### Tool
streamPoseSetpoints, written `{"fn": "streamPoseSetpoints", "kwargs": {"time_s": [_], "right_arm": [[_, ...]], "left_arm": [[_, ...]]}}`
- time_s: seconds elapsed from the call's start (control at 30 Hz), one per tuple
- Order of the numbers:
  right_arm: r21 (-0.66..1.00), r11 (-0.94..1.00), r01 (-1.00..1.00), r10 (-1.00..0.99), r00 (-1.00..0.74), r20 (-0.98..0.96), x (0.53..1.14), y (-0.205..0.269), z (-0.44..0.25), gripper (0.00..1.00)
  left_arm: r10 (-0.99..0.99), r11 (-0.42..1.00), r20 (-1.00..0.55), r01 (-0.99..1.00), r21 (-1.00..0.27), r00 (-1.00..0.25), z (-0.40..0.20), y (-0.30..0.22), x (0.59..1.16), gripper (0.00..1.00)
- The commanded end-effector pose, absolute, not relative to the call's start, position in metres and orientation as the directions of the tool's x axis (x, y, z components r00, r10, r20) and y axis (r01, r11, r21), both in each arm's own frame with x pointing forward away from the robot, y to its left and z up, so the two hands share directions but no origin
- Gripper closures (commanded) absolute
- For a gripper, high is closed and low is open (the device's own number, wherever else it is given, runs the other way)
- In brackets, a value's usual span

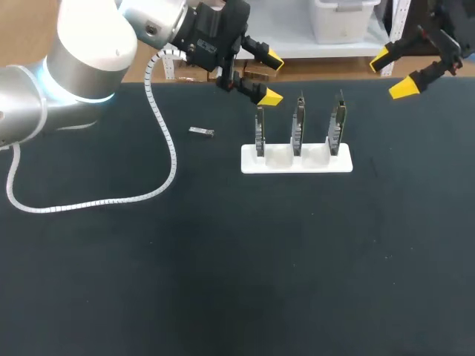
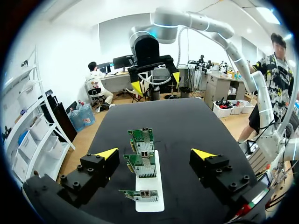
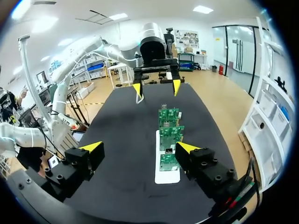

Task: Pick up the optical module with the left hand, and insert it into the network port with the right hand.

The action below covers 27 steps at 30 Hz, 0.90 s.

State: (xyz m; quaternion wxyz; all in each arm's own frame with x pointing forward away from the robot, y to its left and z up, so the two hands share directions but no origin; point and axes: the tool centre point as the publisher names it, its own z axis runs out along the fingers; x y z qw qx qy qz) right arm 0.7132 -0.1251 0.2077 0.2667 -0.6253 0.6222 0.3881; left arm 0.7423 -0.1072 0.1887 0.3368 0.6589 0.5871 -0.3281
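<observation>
The optical module lies flat on the black counter, to the left of the white holder and apart from it. The holder carries three green network cards, upright in a row, one per slot. The left gripper hangs released and empty above the leftmost card. The right gripper, also released and empty, is at the counter's far right.
</observation>
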Motion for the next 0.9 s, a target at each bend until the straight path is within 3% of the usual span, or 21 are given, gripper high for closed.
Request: {"fn": "streamPoseSetpoints", "kwargs": {"time_s": [0.03, 0.5, 0.67, 0.9], "right_arm": [[0.143, -0.075, -0.987, -0.57, -0.075, -0.818, 0.71, -0.125, 0.206, 0.0], [0.143, -0.075, -0.987, -0.57, -0.075, -0.818, 0.71, -0.125, 0.206, 0.0], [0.143, -0.075, -0.987, -0.57, -0.075, -0.818, 0.71, -0.125, 0.206, 0.0], [0.143, -0.075, -0.987, -0.57, -0.075, -0.818, 0.71, -0.125, 0.206, 0.0]], "left_arm": [[0.558, -0.087, -0.825, 0.995, 0.054, 0.094, 0.189, -0.108, 0.744, 0.0], [0.558, -0.087, -0.825, 0.995, 0.054, 0.094, 0.189, -0.108, 0.744, 0.0], [0.614, -0.091, -0.777, 0.99, 0.108, 0.141, 0.212, -0.079, 0.761, 0.0], [0.718, -0.077, -0.69, 0.996, 0.052, 0.091, 0.213, -0.03, 0.772, 0.0]]}}
